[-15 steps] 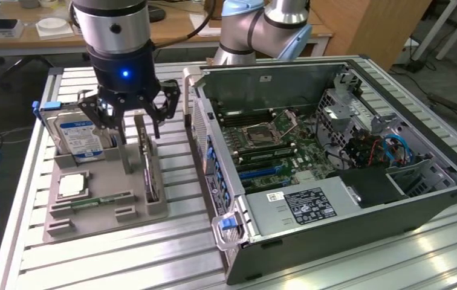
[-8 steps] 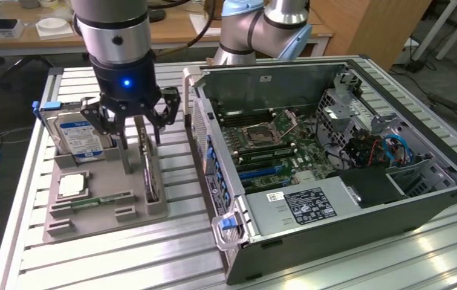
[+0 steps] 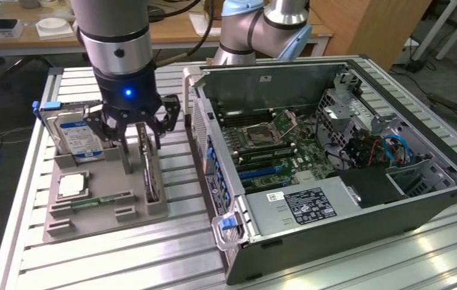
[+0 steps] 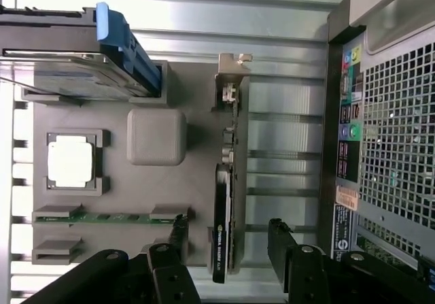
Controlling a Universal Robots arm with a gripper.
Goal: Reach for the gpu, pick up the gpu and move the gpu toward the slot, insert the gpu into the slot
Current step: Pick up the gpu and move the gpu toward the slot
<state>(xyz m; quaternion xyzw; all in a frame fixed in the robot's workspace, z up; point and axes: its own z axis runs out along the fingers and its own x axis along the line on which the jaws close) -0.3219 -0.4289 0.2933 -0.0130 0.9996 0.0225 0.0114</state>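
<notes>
The gpu (image 3: 149, 172) stands on its long edge in a slot of the grey holder tray (image 3: 107, 214), a thin dark card with a metal bracket at one end. The wrist view looks down its top edge (image 4: 226, 202). My gripper (image 3: 139, 140) hangs just above the card's far end and is open. One black finger (image 4: 178, 230) and the other are on either side of the card, apart from it, with the gripper (image 4: 228, 239) centred over it. The open computer case (image 3: 333, 151) lies to the exterior view's right, its blue expansion slots (image 3: 265, 173) on the motherboard.
The tray also holds a hard drive (image 3: 79, 139) with a blue-white label, a silver processor (image 3: 74, 184) and a green memory stick (image 3: 100, 199). The case's perforated rear wall (image 4: 394, 147) stands close beside the tray. A second arm's base (image 3: 252, 30) sits behind the case.
</notes>
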